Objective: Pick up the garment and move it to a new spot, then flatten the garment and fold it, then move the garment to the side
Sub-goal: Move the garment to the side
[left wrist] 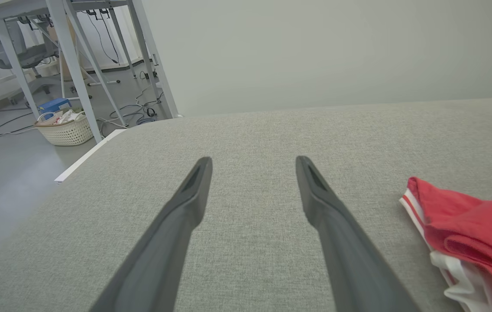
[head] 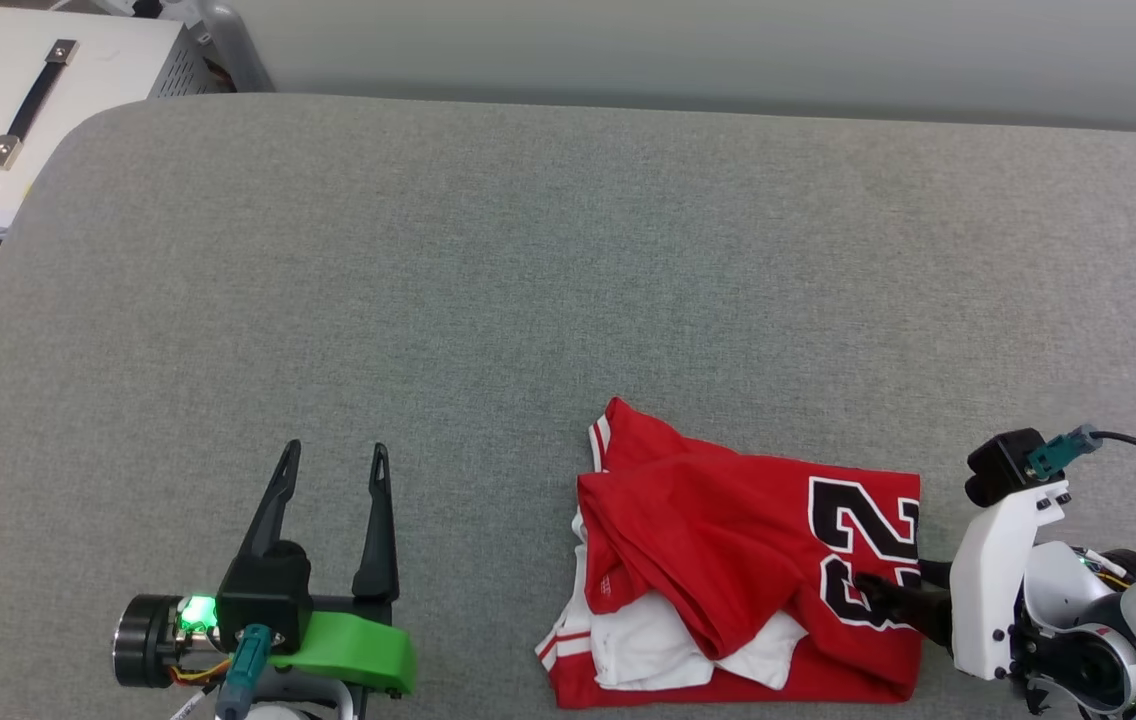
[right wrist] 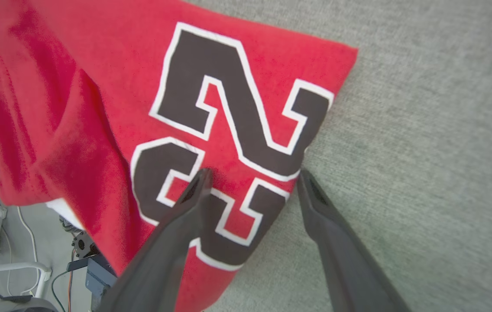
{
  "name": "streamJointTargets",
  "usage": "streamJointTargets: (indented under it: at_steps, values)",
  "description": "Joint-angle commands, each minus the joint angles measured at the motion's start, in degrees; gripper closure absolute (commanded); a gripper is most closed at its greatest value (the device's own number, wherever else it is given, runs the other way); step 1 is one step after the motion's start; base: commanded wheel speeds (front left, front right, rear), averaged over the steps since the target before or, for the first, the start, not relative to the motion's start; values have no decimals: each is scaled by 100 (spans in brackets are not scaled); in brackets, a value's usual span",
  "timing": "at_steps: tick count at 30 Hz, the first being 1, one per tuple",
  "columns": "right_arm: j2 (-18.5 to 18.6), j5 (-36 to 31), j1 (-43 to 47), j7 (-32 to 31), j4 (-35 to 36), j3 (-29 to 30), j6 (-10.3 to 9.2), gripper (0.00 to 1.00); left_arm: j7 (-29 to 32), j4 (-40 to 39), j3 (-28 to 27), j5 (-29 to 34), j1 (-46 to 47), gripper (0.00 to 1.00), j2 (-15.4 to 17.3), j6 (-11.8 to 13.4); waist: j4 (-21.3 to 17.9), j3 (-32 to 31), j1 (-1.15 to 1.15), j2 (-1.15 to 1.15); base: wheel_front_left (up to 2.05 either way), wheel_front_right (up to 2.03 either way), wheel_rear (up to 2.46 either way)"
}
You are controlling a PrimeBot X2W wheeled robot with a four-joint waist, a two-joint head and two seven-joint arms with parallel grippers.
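Grey woven cloth over the whole table (head: 528, 250), bare across the left and the middle. Far left, off the table's rounded corner, a white case (head: 38, 110) with a black handle. Beyond that same end, down on the floor, a wicker basket (left wrist: 65, 130) among cables and pale frame legs (left wrist: 72, 65). None of it in the way.

Lower left: left pincer (head: 335, 450), spread wide, holding nothing, over bare cloth and well apart from the shirt.

Right of centre, near the front edge: the garment (head: 718, 530), lying on the table as a rough rectangle. Red layers doubled over, white sleeves (head: 648, 650) poking out at the near side, black numerals (head: 863, 545) uppermost at the right end.

At that right end: right pincer (right wrist: 253, 173), likewise spread, pinching nothing. One finger over the numerals, the other over bare table just beside the garment's edge; touching or only above, hard to say.

As a judgement: relocating, flattening and folding apparently done, though untidily, with a loose red corner sticking out at the far left. Remaining, most likely: the move to the side. Possibly finished already, given the shirt's place toward the right; cannot tell which. Nothing blocking a slide in either direction. Only real risk: loose layers slipping apart if gripped by one edge alone.
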State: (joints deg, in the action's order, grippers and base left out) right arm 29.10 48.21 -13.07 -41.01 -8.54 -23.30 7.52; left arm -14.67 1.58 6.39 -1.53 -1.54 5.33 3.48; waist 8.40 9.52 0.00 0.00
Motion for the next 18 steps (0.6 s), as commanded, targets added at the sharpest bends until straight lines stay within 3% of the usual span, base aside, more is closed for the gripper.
streamJointTargets:
  at_steps: [1, 11, 12, 13, 18]
  values:
    - [-61, 38, -48, 52, -114, -99, -3, 0, -33, 6, -4, 26, 109, 0, -35, -24, 68, 121, 0, 0, 0, 0, 0]
    - [-152, 98, -17, 383, -634, -801, -3, 0, -33, 27, -20, 30, 190, 0, -65, -17, 92, 216, 0, 0, 0, 0, 0]
    - [-143, 104, -59, 458, -636, -838, -3, 72, -33, 33, -29, 30, 190, 0, -68, -11, 79, 210, 0, 0, 0, 0, 0]
    - [-133, 113, -97, 524, -633, -858, -3, 100, -33, 39, -34, 29, 191, 0, -70, -8, 70, 203, 0, 0, 0, 0, 0]
    - [104, -5, -507, 1097, -524, -909, -3, 100, -33, 61, -77, 33, 132, 0, -80, 15, -71, 83, 0, 0, 0, 0, 0]
